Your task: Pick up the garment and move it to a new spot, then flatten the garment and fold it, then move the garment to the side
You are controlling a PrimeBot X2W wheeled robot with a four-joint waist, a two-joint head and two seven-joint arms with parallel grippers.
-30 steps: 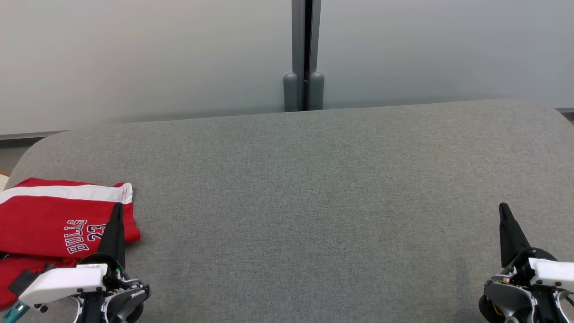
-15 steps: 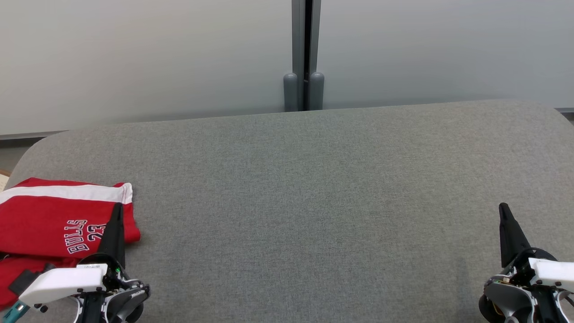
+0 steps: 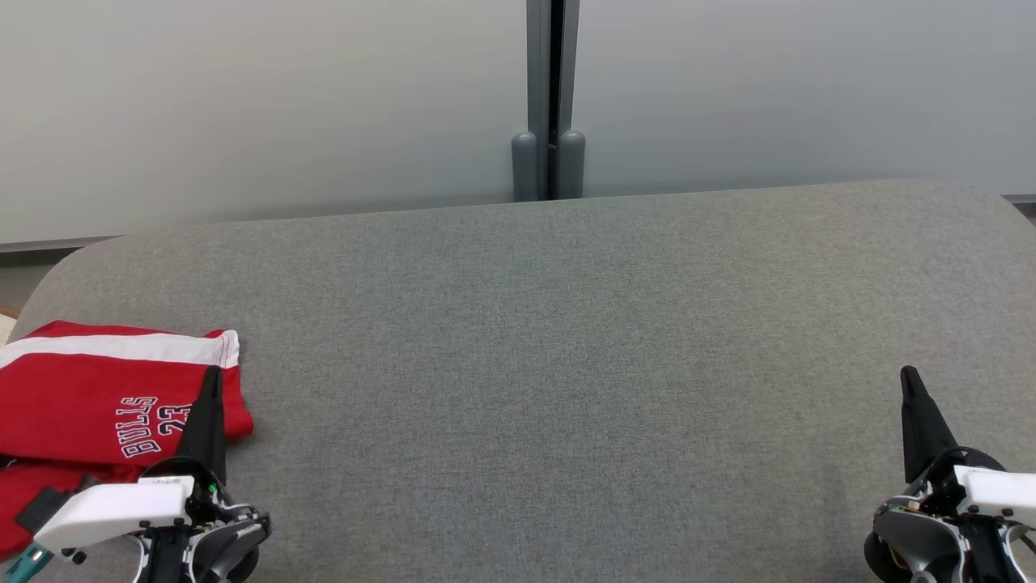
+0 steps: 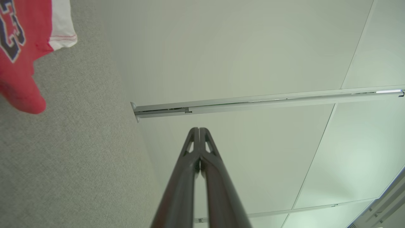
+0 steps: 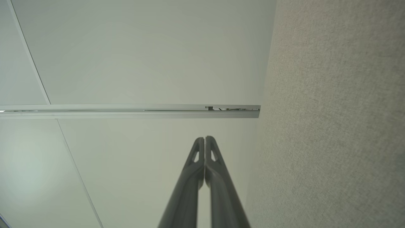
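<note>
the left gripper [image 3: 212, 387], fingers pressed together and empty, sits at the right edge of the red-and-white garment [image 3: 89, 393], which lies just to its left on the grey fabric surface [image 3: 566, 348]; well off to its right, the right gripper [image 3: 910, 389] is likewise closed, empty.

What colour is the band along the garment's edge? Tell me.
White band on the red garment; head view shows it best.
</note>
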